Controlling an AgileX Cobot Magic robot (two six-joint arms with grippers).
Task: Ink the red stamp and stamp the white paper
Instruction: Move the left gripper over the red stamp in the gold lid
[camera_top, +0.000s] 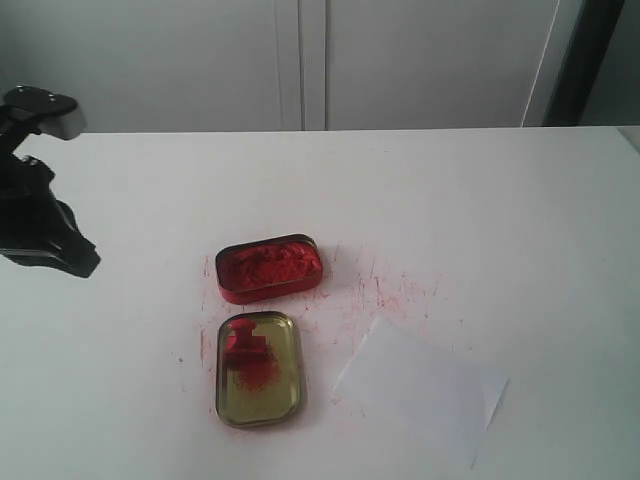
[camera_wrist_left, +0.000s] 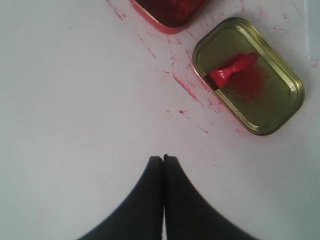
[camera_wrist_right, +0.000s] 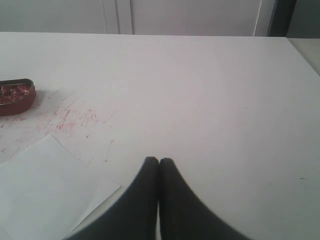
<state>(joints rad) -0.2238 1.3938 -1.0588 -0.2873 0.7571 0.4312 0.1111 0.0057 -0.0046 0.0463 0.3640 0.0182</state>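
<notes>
The red stamp lies inside the gold tin lid, also seen as the red stamp in the lid from the left wrist. The white paper lies to the right of the lid; its corner shows in the right wrist view. No stamp mark shows on it. My left gripper is shut and empty, well apart from the lid; in the exterior view only the left arm shows at the left edge. My right gripper is shut and empty beside the paper.
A red tin of crumbly red ink stands just behind the lid. Red ink smears mark the white table between the tin and the paper. White cabinet doors stand behind the table's far edge.
</notes>
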